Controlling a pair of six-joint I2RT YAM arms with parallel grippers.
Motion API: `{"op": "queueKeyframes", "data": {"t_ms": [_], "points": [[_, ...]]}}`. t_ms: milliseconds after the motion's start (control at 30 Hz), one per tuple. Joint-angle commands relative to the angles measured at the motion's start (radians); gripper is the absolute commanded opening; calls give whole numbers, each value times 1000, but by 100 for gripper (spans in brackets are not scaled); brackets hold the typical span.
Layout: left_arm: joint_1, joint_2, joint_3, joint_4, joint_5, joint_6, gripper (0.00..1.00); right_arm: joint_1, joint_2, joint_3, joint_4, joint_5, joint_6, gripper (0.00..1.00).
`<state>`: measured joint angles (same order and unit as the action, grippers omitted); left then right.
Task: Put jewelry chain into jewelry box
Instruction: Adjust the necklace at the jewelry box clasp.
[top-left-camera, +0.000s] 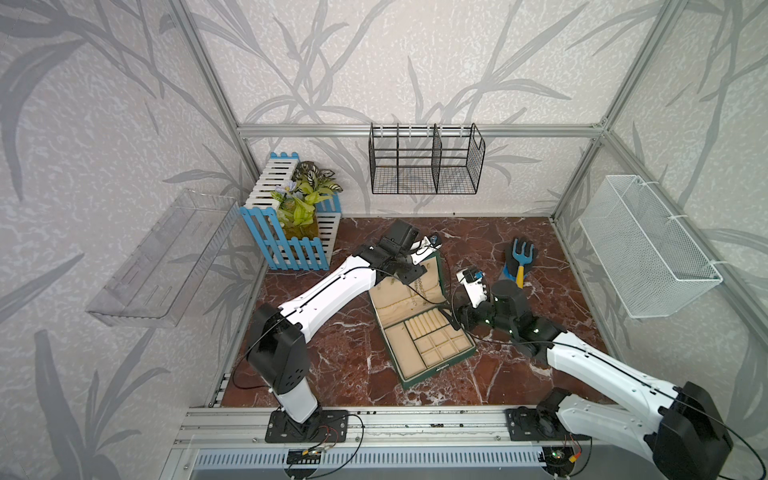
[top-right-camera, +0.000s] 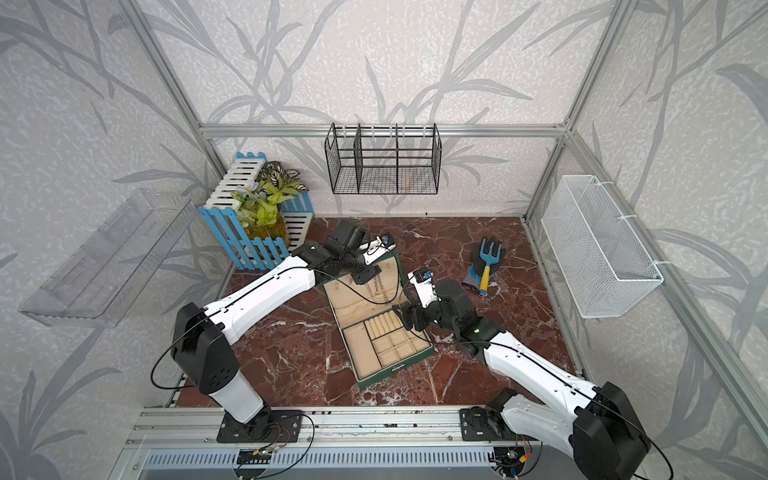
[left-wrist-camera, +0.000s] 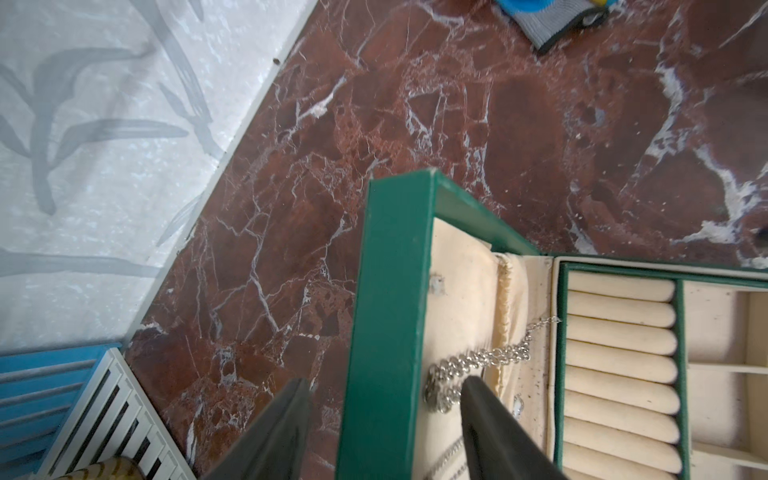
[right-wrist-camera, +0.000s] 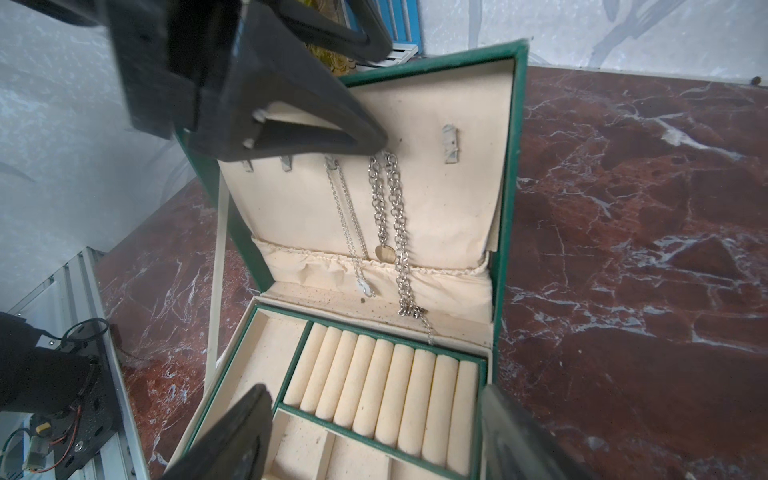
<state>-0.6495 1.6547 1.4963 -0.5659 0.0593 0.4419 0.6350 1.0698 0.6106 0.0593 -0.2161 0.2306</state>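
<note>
Straddling the lid's (right-wrist-camera: 457, 199) top edge, the left tool (left-wrist-camera: 386, 380) stands apart, empty. The chain (right-wrist-camera: 400, 232) hangs inside the box (left-wrist-camera: 386, 270) lid, mid-counter (top-left-camera: 353, 365). It looks light, limp and slippery, and is best pinched near its top. The right tool (right-wrist-camera: 374, 390) gapes near the ring rolls (right-wrist-camera: 415, 395). The front label (top-left-camera: 442, 365) is unreadable.

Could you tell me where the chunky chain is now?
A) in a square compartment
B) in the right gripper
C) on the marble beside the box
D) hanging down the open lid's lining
D: the jewelry chain hangs down the cream lining inside the open lid of the jewelry box, reaching the base.
</note>
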Motion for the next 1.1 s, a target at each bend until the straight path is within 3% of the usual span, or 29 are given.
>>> {"op": "queueKeyframes", "data": {"t_ms": [0,233,400,567,1067], "points": [[-17,-88,-32,48,36,-50,60,-1,-18,-12,7,28,26,82],[-64,-239,-266,108,74,-158,43,-1,-16,-33,42,46,95,81],[-64,-245,-386,111,54,-201,37,-1,21,-27,49,30,110,80],[-60,-180,-379,96,-27,-207,36,-1,65,-11,55,-6,121,79],[-50,-56,-347,129,-82,-164,33,-1,82,-11,68,-25,128,79]]}}
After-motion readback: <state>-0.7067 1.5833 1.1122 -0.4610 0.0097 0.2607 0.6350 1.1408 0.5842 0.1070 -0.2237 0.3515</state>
